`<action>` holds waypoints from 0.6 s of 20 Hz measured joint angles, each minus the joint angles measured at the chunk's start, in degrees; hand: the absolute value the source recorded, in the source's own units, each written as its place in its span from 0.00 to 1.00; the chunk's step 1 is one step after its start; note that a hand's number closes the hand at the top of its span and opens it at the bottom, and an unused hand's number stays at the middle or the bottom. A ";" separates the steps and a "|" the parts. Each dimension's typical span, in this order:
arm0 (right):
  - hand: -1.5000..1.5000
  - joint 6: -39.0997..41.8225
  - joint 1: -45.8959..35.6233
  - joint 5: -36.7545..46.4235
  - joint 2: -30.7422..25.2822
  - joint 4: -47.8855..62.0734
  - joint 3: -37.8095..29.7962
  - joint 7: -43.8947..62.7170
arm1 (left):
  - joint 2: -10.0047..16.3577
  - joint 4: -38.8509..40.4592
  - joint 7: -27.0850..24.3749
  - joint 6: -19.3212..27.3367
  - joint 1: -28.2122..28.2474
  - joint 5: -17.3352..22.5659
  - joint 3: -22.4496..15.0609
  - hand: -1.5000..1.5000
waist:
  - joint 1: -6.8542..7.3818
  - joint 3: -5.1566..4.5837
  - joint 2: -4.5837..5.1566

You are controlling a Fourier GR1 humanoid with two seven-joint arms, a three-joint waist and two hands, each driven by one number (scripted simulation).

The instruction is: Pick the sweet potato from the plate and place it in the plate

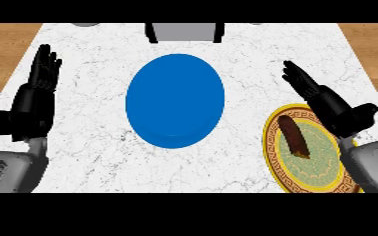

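sweet potato (294,136): on gold-rimmed plate (317,167), 4 o'clock
blue plate (175,100): centre
right hand (325,100): fingers straight, over gold rim
left hand (33,100): 9 o'clock, fingers straight
grey block (184,31): 12 o'clock

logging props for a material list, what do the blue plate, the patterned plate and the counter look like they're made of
Blue plate: plain even blue, matte, no glare; could be plastic or glazed ceramic. Patterned plate: gold key-pattern rim round a green centre, probably printed ceramic. Counter: white with fine grey veins, marble or marble-look stone.
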 measured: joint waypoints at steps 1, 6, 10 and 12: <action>1.00 1.80 0.13 -0.28 -0.31 0.91 -0.73 -1.09 | -0.62 0.07 0.63 0.21 0.18 -0.47 -0.46 0.50 | 0.12 -0.01 0.03; 1.00 13.18 -0.55 -7.03 -1.52 -1.43 -0.87 -0.35 | -2.63 3.19 6.23 0.71 3.81 -1.50 -4.02 0.50 | 0.44 -0.01 0.16; 1.00 10.11 -6.60 8.92 -11.96 -5.73 -1.30 -4.79 | -3.71 5.47 8.95 0.06 6.53 -0.81 -5.71 0.50 | -0.13 -0.46 -1.01; 1.00 5.64 -4.15 15.27 -12.31 -5.21 -1.06 -10.36 | -4.47 5.53 10.31 0.19 7.57 -0.73 -6.67 0.50 | -0.32 -0.21 -0.60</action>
